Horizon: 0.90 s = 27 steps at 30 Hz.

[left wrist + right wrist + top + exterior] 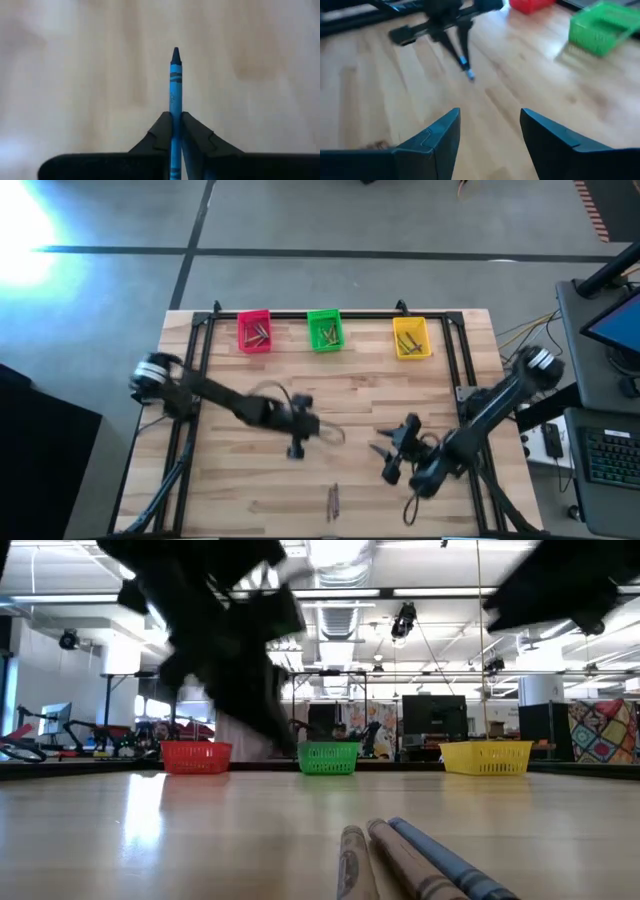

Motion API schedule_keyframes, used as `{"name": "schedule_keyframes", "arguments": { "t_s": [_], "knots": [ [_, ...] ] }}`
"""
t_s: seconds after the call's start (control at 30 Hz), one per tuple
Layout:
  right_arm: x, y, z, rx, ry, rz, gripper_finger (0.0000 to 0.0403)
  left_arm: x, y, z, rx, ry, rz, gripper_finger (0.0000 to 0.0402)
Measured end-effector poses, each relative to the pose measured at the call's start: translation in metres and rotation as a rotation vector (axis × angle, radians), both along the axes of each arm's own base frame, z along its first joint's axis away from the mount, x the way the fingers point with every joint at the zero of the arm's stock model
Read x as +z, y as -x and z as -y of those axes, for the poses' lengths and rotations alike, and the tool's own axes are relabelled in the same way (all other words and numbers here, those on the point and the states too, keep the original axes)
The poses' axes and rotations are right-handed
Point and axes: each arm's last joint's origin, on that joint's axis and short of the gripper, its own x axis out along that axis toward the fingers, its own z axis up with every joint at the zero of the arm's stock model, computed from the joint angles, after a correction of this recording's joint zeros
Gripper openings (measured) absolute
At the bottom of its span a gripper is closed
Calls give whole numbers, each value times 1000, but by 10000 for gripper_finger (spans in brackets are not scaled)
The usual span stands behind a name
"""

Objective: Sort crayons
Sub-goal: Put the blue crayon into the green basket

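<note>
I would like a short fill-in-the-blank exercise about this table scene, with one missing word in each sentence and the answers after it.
1. The left gripper is shut on a crayon of ____ colour.
2. The right gripper has its fingers ____ and holds nothing.
3. Between the pink bin and the yellow bin stands the ____ bin.
4. In the low view, ____ crayons lie side by side on the table near the camera.

Missing words: blue; open; green; three

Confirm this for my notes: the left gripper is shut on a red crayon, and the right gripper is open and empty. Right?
Not quite. The crayon in the left gripper is blue, not red; the left wrist view shows it clamped between the fingers. The rest stands: the right gripper is open and empty.
</note>
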Motion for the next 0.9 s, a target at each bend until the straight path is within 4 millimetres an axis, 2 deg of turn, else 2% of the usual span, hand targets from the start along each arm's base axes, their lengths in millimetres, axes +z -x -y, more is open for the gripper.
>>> {"name": "schedule_keyframes", "arguments": {
  "t_s": [0.17,0.23,0.3,0.37,0.47,0.67,0.8,0.9],
  "knots": [
    [62,5,46,157,-81,30,176,53,19,-60,137,25,253,1],
    [75,11,62,173,-89,56,168,68,26,-83,205,19,353,1],
    [75,16,75,136,-77,71,160,74,32,-106,277,15,434,1],
    [67,19,83,76,-72,79,154,70,36,-128,359,25,473,1],
    [43,19,89,3,-86,72,146,58,37,-163,481,46,488,1],
    [-2,10,90,-67,-139,65,133,42,27,-237,672,191,509,1],
    [-14,4,91,-100,-140,33,129,32,14,-284,802,237,442,10],
    [-17,0,91,-110,-131,18,132,16,5,-309,868,254,317,31]
  ]
}}
